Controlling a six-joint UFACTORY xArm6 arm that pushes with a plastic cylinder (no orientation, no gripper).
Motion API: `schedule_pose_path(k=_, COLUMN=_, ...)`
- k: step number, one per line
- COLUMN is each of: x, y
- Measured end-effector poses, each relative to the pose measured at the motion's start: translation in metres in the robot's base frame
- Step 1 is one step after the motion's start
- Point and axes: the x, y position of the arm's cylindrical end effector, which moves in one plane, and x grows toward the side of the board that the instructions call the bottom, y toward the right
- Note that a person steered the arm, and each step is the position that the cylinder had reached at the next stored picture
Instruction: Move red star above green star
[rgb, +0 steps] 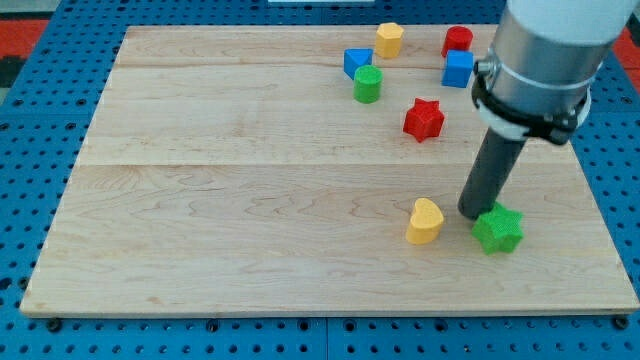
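The single camera view looks down at an angle on a pale wooden board (250, 180) that rests on a blue perforated table (30, 120).

The arm (545, 60) comes in from the view's top right as a wide grey cylinder with a black ring, narrowing to the dark rod. The arm carries no claw, so nothing is clenched or grasped; the rod ends in my tip (473, 214), which stands on the board just at the upper left edge of the green star (498, 230), touching it or very nearly so. The green star lies near the board's lower right area. Just to the view's left of my tip sits a yellow heart-shaped block (424, 221), close by but apart from the rod.

The red star (423, 119) lies higher in the view, toward the top and somewhat to the left of the green star, well apart from it and from my tip.

Along the board's top edge there is a cluster: a yellow block (389, 39), a blue block (356, 62) with a green cylinder (367, 85) touching its lower right, and farther to the view's right a red block (458, 41) just above a blue cube (458, 69), beside the arm's ring
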Motion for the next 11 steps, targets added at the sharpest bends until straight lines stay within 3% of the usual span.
schedule_pose_path(k=1, x=-0.013, y=-0.013)
schedule_pose_path(k=3, x=-0.032, y=-0.141)
schedule_pose_path(k=4, x=-0.062, y=-0.157)
schedule_pose_path(k=6, x=-0.157, y=-0.122)
schedule_pose_path(k=7, x=-0.155, y=-0.05)
schedule_pose_path(k=10, x=-0.165, y=0.001)
schedule_pose_path(k=11, x=-0.116, y=0.01)
